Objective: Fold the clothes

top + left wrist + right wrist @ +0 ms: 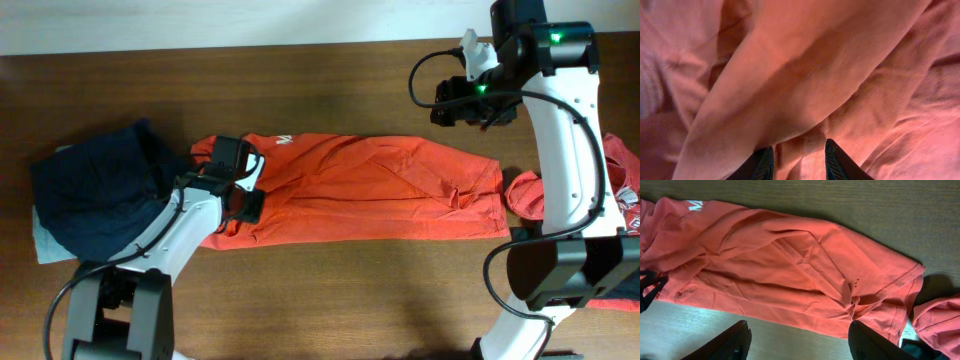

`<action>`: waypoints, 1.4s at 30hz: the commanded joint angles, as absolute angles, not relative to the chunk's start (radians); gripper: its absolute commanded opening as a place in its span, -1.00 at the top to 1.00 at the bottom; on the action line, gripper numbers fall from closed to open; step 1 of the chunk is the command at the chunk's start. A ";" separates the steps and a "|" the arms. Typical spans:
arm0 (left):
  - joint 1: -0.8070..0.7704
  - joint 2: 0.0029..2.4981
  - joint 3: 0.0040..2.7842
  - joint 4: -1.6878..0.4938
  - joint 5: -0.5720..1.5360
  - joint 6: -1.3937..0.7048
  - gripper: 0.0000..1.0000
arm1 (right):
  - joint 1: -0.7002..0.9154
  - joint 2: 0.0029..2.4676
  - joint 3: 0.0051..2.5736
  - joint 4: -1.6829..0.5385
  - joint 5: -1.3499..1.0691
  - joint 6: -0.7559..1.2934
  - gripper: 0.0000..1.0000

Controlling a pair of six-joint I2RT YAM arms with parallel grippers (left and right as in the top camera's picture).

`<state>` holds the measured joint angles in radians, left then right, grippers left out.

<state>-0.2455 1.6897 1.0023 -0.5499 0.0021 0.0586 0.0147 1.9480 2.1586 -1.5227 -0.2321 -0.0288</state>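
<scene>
An orange shirt lies spread lengthwise across the middle of the wooden table, folded into a long band. It also shows in the right wrist view and fills the left wrist view. My left gripper is down on the shirt's left end, and its fingers are still part open around a fold of orange cloth between them. My right gripper hangs raised above the back right of the table. Its fingers are wide apart and hold nothing.
A dark navy garment lies at the left on a pale blue cloth. A pile of red clothes sits at the right edge, with one red piece beside the shirt's right end, also in the right wrist view.
</scene>
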 commanded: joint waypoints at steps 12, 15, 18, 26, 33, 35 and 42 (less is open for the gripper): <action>-0.244 1.788 1.041 -0.535 0.292 0.049 0.53 | 0.013 1.950 2.156 -1.530 -0.223 -0.024 -0.34; -0.248 1.740 1.072 -0.553 0.318 0.049 0.59 | 0.013 1.950 2.156 -1.530 -0.224 -0.024 -0.33; -0.249 1.694 1.082 -0.566 0.319 0.050 0.58 | 0.013 1.950 2.156 -1.530 -0.223 -0.025 -0.34; -0.307 1.658 1.082 -0.678 0.363 0.050 0.58 | 0.013 1.950 2.156 -1.530 -0.223 -0.024 -0.33; -0.364 1.658 1.082 -0.726 -0.010 -0.101 0.58 | 0.013 1.950 2.156 -1.530 -0.223 -0.025 -0.34; -0.363 1.660 1.082 -0.719 -0.069 -0.149 0.58 | 0.013 1.950 2.156 -1.530 -0.223 -0.024 -0.33; -0.361 1.717 1.081 -0.684 -0.072 -0.153 0.56 | 0.013 1.950 2.156 -1.530 -0.224 -0.024 -0.34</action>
<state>-0.3645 1.6775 1.0737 -0.6975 -0.0292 -0.1246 0.0147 1.9480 2.1586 -1.5295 -0.2321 -0.0284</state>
